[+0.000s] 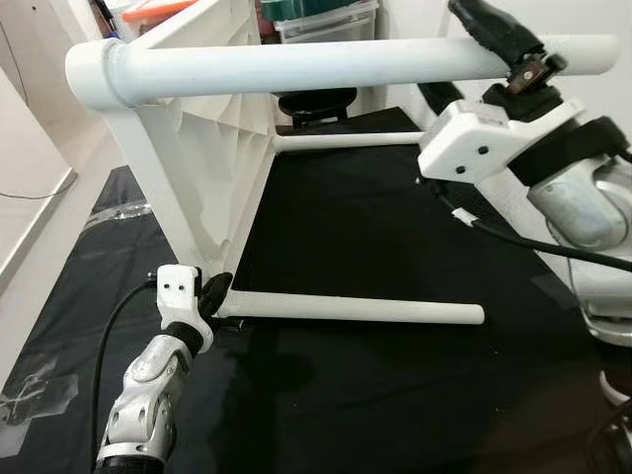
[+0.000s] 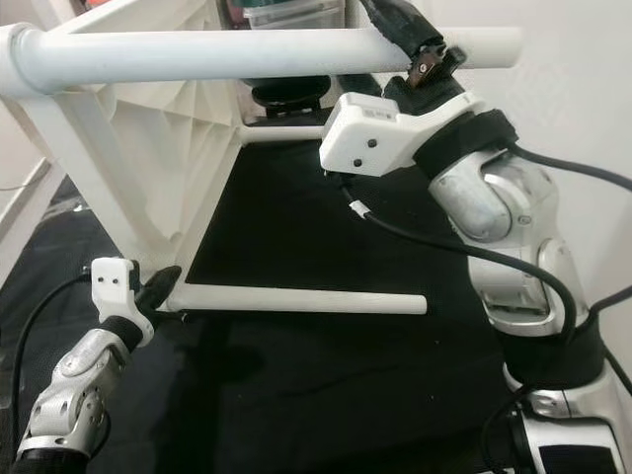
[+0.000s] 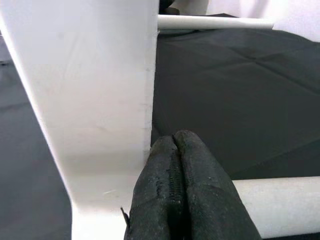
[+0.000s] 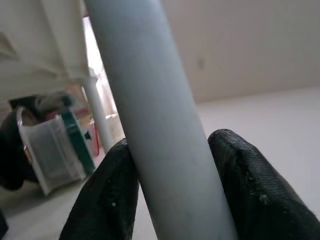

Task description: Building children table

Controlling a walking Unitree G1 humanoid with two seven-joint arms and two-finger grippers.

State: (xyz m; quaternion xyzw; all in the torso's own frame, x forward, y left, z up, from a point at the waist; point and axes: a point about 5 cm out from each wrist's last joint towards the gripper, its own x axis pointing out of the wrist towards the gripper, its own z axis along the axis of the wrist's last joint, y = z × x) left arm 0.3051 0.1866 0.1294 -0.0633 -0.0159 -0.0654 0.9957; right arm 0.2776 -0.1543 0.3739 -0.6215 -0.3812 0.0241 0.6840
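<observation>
The right gripper (image 4: 167,190) clamped the upper table leg (image 1: 346,64) crosswise near its free end; the left gripper (image 1: 215,294), fingers pressed together, sat at the lower leg's (image 1: 355,311) socket.

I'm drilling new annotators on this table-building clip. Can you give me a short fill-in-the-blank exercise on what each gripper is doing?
1. The right gripper is shut on the ____ table leg.
2. The left gripper is pressed at the base of the ____ leg.
3. The left gripper's fingers are ____.
4. The floor cloth is ____.

Missing words: top; bottom; shut; black
</observation>
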